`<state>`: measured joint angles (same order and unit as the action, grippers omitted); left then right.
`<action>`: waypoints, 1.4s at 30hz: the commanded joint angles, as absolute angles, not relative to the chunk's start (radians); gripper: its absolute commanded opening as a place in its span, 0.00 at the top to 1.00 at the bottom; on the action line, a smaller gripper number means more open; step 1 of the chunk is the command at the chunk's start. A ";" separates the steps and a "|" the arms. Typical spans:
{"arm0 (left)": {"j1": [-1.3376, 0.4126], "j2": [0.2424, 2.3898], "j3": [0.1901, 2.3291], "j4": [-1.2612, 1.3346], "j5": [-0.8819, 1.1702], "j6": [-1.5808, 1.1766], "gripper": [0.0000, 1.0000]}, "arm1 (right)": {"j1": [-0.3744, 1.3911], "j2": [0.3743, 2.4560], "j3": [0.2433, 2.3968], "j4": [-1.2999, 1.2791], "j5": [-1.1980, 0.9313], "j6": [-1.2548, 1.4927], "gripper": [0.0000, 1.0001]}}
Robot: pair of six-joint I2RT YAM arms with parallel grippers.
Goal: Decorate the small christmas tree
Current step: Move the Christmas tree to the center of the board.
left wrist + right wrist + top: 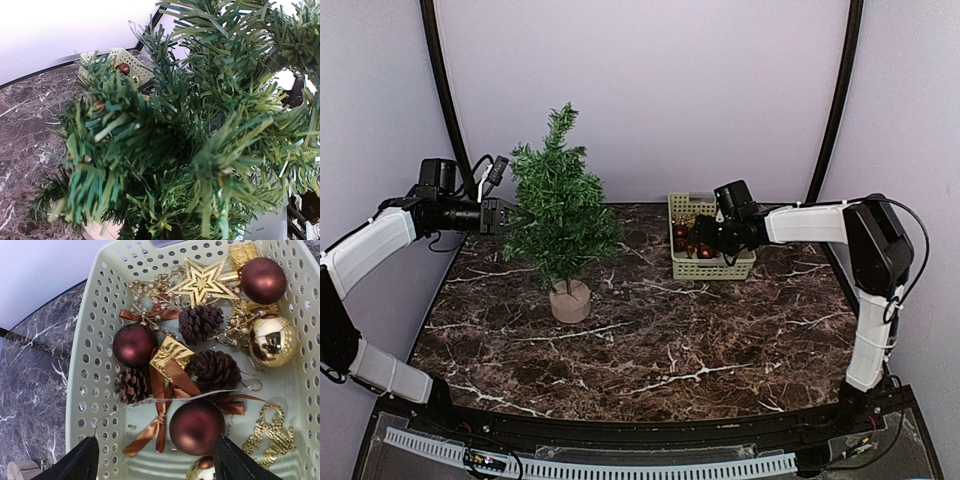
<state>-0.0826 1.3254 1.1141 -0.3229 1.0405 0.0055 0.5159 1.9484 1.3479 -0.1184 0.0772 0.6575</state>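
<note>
The small christmas tree (pixel 558 205) stands upright in its tan base (pixel 570 300) at the table's left middle. My left gripper (pixel 505 217) is pushed into the tree's left branches at mid height. In the left wrist view the needles (pixel 200 125) fill the frame and hide the fingers, which are shut. My right gripper (pixel 156 450) hangs open over the pale green basket (pixel 85 390) of ornaments. A dark red ball (pixel 196 427) lies between its fingertips, untouched. A thin wire (pixel 165 399) runs across the basket from the left finger (pixel 75 462).
In the basket lie two more dark red balls (pixel 134 345), a gold ball (pixel 272 340), pine cones (pixel 215 371), a gold star (pixel 202 285), a gold gift box with brown ribbon (pixel 171 356) and gold trinkets. The basket (pixel 710 250) sits at the table's back right.
</note>
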 commanded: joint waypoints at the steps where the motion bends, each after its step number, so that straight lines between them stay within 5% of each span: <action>1: -0.074 1.288 1.131 -0.312 1.046 0.052 1.00 | 0.506 1.991 1.398 -0.008 0.033 0.701 0.21; 20: -0.072 1.259 1.097 -0.298 0.966 0.025 0.95 | 0.503 2.031 1.408 0.132 -0.070 0.809 0.23; 27: -0.069 1.193 1.072 -0.315 0.772 0.005 0.74 | 0.502 2.029 1.400 0.160 -0.093 0.836 0.70; 30: -0.066 1.160 1.059 -0.349 0.649 -0.025 0.60 | 0.500 2.004 1.406 0.155 -0.103 0.835 0.98; 36: -0.057 1.020 1.038 -0.441 0.425 -0.063 0.34 | 0.488 1.836 1.380 0.121 -0.075 0.787 1.00; 42: -0.060 0.891 1.043 -0.555 0.383 -0.159 0.28 | 0.486 1.587 1.329 0.035 -0.020 0.705 1.00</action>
